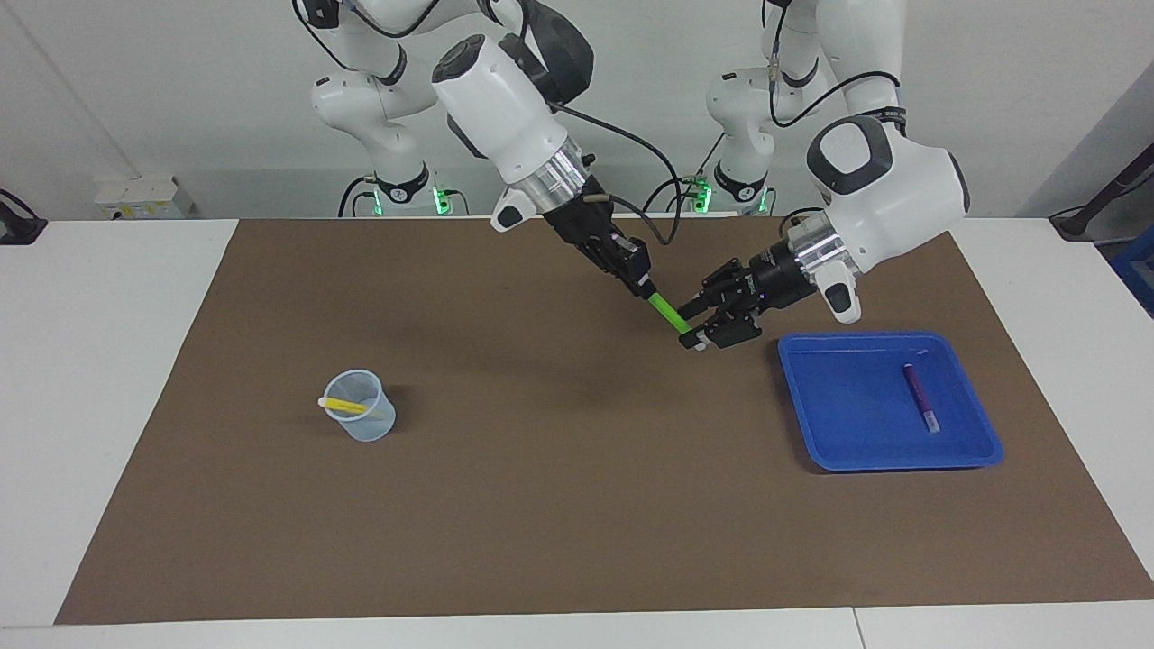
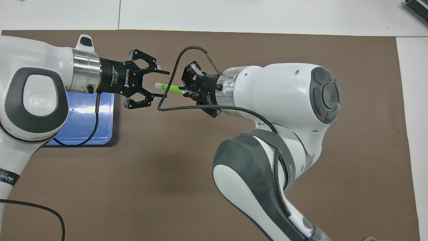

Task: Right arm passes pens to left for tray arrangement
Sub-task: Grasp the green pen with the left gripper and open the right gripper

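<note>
Up over the middle of the brown mat [image 1: 541,505] that covers the white surface [image 1: 99,361], the right arm's black two-finger gripper [image 1: 642,287] has its fingers clamped on one end of the slim green marker pen [image 1: 668,313], which slants down toward the left arm's end of the surface. The left arm's black two-finger gripper [image 1: 696,337] is at the pen's white-capped tip, its fingers [image 2: 156,96] still apart on either side of that tip; whether they touch it I cannot tell.

The shallow bright blue plastic tray [image 1: 847,451] lies flat on the mat toward the left arm's end, with the slim purple marker pen [image 1: 920,397] lying inside it. Well apart, toward the right arm's end, a small translucent bluish cup [image 1: 363,420] stands upright, and the slim yellow marker pen [image 1: 343,405] leans across its mouth, the white end poking over the rim.
</note>
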Robot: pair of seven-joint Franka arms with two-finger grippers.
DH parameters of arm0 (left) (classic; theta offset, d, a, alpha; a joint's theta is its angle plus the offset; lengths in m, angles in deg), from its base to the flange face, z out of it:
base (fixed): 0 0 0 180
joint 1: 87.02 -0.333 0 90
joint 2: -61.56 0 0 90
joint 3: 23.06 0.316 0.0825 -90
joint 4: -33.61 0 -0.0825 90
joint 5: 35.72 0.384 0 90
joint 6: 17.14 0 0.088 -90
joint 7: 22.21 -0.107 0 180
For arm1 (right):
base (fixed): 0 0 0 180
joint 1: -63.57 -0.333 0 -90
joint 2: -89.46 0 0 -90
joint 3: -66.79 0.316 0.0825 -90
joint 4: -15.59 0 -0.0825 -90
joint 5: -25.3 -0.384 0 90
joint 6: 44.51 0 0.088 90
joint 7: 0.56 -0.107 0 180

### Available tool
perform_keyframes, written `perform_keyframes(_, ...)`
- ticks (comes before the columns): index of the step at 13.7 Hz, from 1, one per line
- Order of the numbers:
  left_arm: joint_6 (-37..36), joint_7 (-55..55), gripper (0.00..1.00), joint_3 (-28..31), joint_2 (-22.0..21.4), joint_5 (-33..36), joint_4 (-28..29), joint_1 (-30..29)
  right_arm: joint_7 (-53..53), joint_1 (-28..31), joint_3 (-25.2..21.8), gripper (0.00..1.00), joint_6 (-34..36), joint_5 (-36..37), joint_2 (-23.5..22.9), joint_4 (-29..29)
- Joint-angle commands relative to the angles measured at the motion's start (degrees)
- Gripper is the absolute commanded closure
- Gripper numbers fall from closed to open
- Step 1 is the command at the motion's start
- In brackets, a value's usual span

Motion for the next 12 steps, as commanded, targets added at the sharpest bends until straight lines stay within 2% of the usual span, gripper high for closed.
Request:
perform_keyframes(1,-0.13,0.42,0.43,0.4,-2.2,-0.9,2.19,0.47,-0.72,-0.13,0.06,1.0,-1.48,-0.3,0.18,0.65)
perform_keyframes(2,-0.13,0.42,0.5,0.4,-2.2,-0.9,2.19,0.56,-0.72,-0.13,0.06,1.0,-1.48,-0.3,0.18,0.65)
perform_keyframes(3,-0.13,0.42,0.68,0.4,-2.2,-0.9,2.28,0.56,-0.72,-0.13,0.06,1.0,-1.48,-0.3,0.18,0.65)
perform_keyframes(4,-0.22,0.42,0.95,0.4,-2.2,-0.9,2.28,0.47,-0.72,-0.13,0.06,1.0,-1.48,-0.3,0.18,0.65)
perform_keyframes(5,-0.48,0.5,1.0,0.4,-2.2,-0.98,2.28,0.3,-0.72,-0.13,0.06,1.0,-1.48,-0.3,0.18,0.65)
perform_keyframes(10,-1.36,0.42,1.0,0.32,-2.2,-0.9,1.84,0.3,-0.63,0.13,0.15,1.0,-1.31,-0.74,0.0,0.65)
perform_keyframes(11,-1.53,0.07,1.0,0.32,-2.2,-0.81,1.75,0.3,-0.81,0.39,0.15,0.42,-1.13,-1.09,-0.09,0.65)
perform_keyframes(12,-1.8,-1.59,1.0,0.4,-2.2,-0.64,1.75,0.12,-1.33,0.13,0.06,0.0,-1.13,-1.09,-0.09,0.65)
